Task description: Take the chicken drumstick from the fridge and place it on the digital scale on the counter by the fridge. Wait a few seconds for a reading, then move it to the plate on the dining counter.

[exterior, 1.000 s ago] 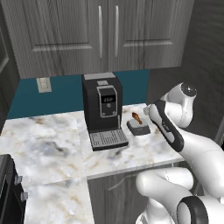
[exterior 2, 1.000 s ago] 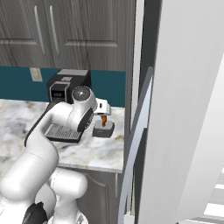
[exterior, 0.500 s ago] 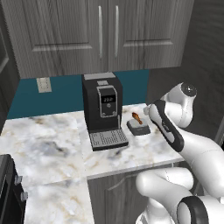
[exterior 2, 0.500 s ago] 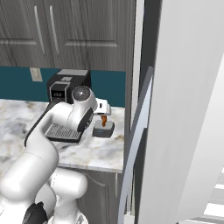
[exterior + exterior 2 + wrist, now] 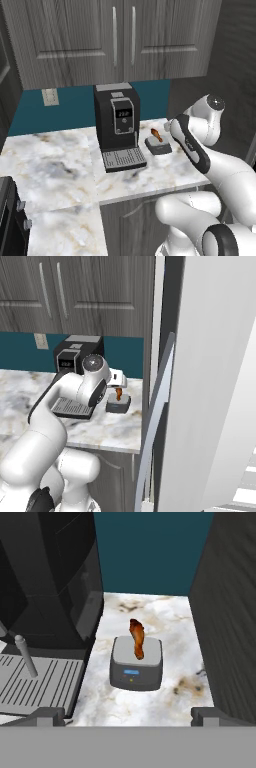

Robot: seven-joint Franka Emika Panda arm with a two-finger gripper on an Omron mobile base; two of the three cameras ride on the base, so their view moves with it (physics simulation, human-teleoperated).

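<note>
risk 1: drumstick (image 5: 136, 638) is perching on end on the digital scale (image 5: 136, 664), leaning a bit; I'm judging that a crooked approach is going to knock it off onto the marble counter (image 5: 165, 699) before the fingers close.
risk 2: the slot is tight, with the black coffee machine (image 5: 117, 126) just beside the scale on one side and the dark fridge side panel (image 5: 232, 612) on the other; I'm expecting a finger or the wrist to clip one if I'm swinging wide.
risk 3: the scale is small and loose by the look of it; pressing down too far is likely shoving it along the counter.
risk 4: the open fridge door (image 5: 200, 386) is standing close on the right base view; I'm guessing it could foul the elbow on the way out to the dining counter.
arm pose: I'm holding the arm folded, forearm reaching over the counter's front edge, the wrist bent so the hand is looking forward and down at the scale.
gripper (image 5: 128, 714): jaws standing fully apart, gripping nothing, hanging back from the scale with clear counter between.
drumstick location: on the scale top, at the back right corner of the counter by the fridge.
task stage: I'm reading this as the wait for the reading; plate move not yet done.
</note>
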